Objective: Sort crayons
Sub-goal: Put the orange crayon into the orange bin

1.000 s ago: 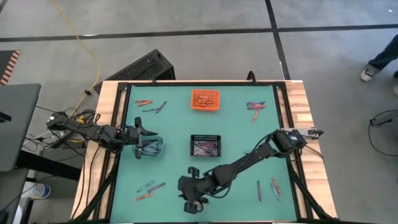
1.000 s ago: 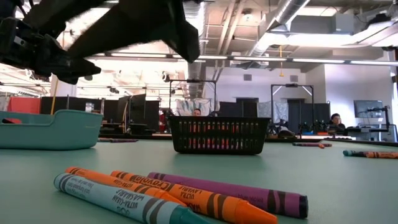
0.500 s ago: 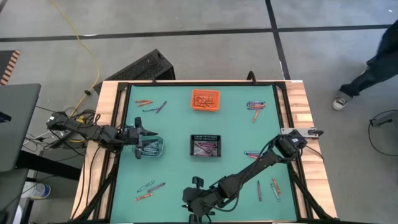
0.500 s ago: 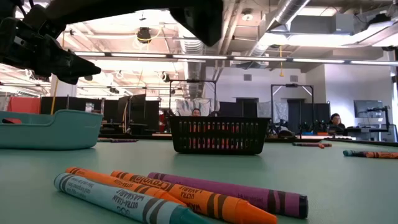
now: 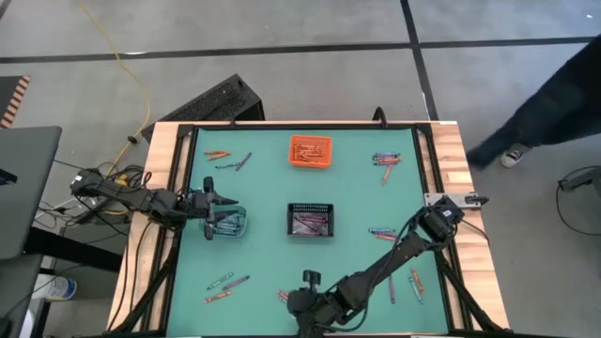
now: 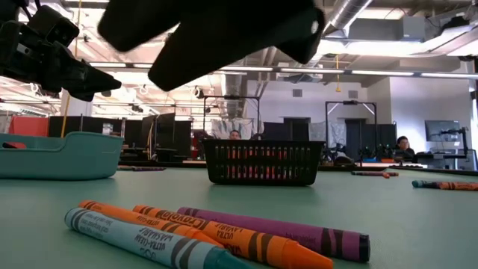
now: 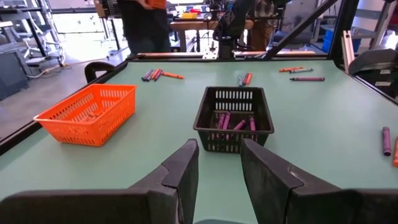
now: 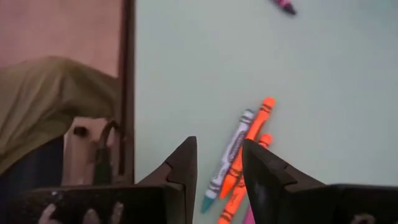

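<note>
Thin paper-wrapped crayons lie in small groups across the green table mat (image 5: pixel 272 188). Taking the black rectangular mesh basket (image 5: pixel 311 220) at the mat's centre as landmark: purple crayons (image 7: pixel 235 122) sit inside it. An orange, a blue-grey and a purple crayon (image 5: pixel 226 286) lie well toward the near left corner from it. A few more crayons (image 5: pixel 413 282) lie toward the near right corner, others (image 5: pixel 384 160) toward the far right, and others (image 5: pixel 228 158) toward the far left. The orange rectangular mesh basket (image 5: pixel 310 150) stands directly beyond the black basket. The teal rectangular tray (image 5: pixel 228 223) sits to its left, holding blue-grey crayons.

The left gripper (image 5: pixel 212 213) hangs over the teal tray, fingers (image 7: pixel 186 168) slightly apart and empty. The right gripper (image 5: pixel 305 302) is at the near table edge, in front of the black basket, its fingers (image 8: pixel 185 163) slightly apart above an orange-and-grey crayon cluster (image 8: pixel 239 155).
</note>
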